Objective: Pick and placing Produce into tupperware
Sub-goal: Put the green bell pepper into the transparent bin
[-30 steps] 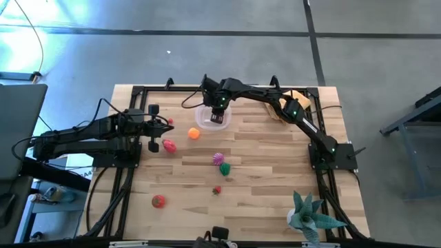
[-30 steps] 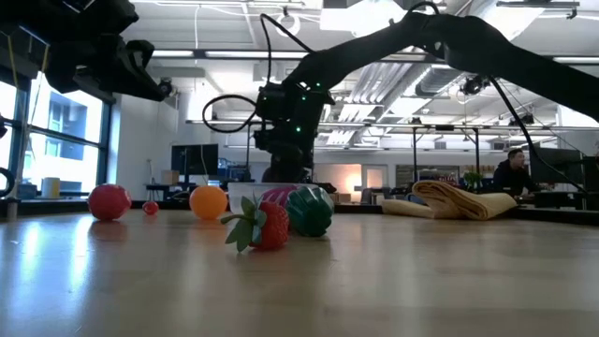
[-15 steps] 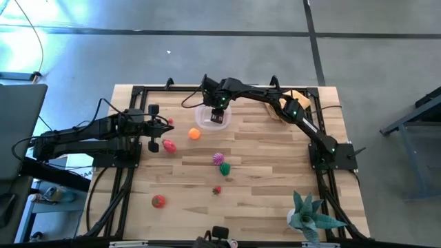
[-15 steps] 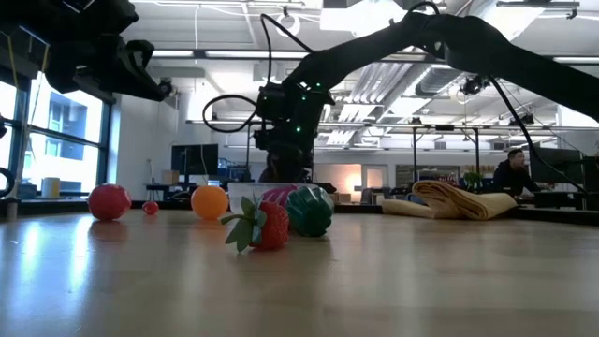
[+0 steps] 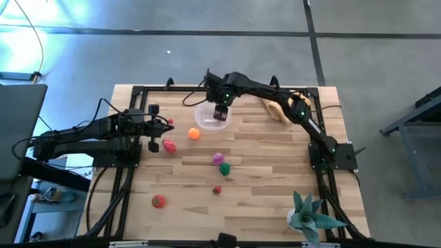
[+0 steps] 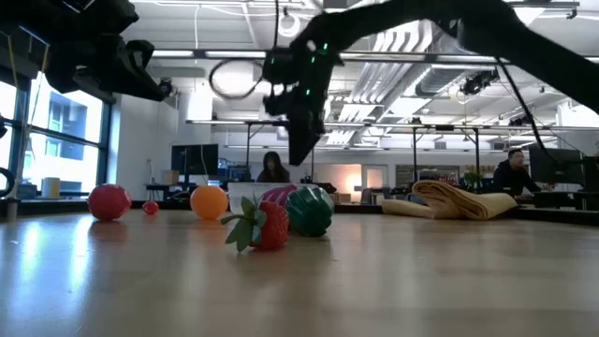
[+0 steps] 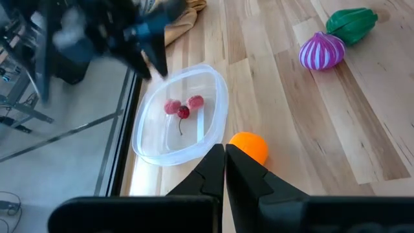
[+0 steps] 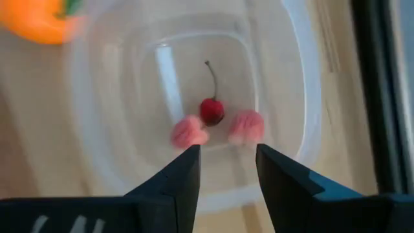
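Starting at the near edge of the counter [image 5: 275, 172]: teal spiky plant [image 5: 311, 217] in the right corner, red tomato [image 5: 158, 201] toward the left, small strawberry [image 5: 217, 190] mid-counter. Next up, the green pepper [image 5: 224, 169] sits touching the striped magenta onion [image 5: 218, 159]. Left of them a pink-red fruit [image 5: 168, 145] lies just beside the left gripper [image 5: 162, 133] — its fingers [image 7: 210, 169] are pressed together, nothing between them, arm parked along the left side. A tiny red piece [image 5: 171, 121] sits near that gripper on the far side.

Orange [image 5: 194, 133] rests just beside the near-left corner of the tupperware [image 5: 207, 118], not inside it. The tupperware stands near the far edge, a bit left of centre. Inside: a dark red cherry [image 8: 211, 110] with stem and two pink raspberries [image 8: 189, 133], all close together on the floor of the container.

Right gripper [image 5: 220, 113] hovers above the tupperware, raised clear of the rim in the low view — fingers [image 8: 178, 178] parted a moderate gap, empty. Tan cloth [image 5: 275, 109] lies at the far right, under the right arm. Beyond the counter, people are seated in the room.
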`<action>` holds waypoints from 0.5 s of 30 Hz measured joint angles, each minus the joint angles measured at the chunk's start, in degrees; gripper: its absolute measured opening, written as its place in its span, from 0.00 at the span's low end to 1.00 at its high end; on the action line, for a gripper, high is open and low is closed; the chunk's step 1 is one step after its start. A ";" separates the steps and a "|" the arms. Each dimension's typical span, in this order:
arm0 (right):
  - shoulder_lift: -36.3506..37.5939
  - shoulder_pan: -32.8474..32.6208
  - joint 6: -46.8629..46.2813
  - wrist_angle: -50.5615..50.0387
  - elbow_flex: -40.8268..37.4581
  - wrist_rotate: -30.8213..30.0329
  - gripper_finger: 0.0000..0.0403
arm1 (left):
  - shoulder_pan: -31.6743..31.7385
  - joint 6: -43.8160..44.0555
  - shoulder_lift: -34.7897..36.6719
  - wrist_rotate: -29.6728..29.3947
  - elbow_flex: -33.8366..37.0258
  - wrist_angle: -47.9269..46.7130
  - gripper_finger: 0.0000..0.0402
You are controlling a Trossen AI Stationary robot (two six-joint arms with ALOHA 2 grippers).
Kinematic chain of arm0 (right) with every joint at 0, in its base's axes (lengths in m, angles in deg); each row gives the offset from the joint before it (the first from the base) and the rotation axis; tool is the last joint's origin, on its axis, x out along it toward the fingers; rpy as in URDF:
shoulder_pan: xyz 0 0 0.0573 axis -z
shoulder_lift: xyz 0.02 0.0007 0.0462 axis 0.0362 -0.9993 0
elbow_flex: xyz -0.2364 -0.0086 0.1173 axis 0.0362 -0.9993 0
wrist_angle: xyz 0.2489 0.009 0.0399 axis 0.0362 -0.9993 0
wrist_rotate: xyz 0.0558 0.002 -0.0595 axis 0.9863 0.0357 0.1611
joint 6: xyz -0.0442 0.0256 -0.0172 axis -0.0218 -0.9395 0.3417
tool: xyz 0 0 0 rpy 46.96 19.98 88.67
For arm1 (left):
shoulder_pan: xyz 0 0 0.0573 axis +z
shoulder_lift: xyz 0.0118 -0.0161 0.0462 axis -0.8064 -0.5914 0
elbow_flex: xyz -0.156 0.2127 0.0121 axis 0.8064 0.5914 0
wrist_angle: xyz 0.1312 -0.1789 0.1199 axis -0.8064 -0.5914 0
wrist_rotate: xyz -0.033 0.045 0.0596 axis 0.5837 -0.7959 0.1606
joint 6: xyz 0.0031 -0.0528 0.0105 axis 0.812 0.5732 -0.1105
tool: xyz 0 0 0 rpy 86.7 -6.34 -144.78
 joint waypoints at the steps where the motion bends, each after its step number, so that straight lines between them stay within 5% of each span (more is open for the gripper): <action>1: 1.20 -0.62 -0.34 -0.88 -0.20 -1.28 0.35 | 0.00 0.00 0.02 -0.02 -0.02 0.00 0.01; 10: 11.66 -8.41 -6.07 -2.00 -6.04 -9.95 0.35 | -0.02 0.00 0.00 -0.02 0.00 0.00 0.01; 15: 16.93 -13.80 -18.99 -1.11 -16.48 -16.67 0.35 | 0.00 0.00 0.01 -0.01 0.00 0.02 0.01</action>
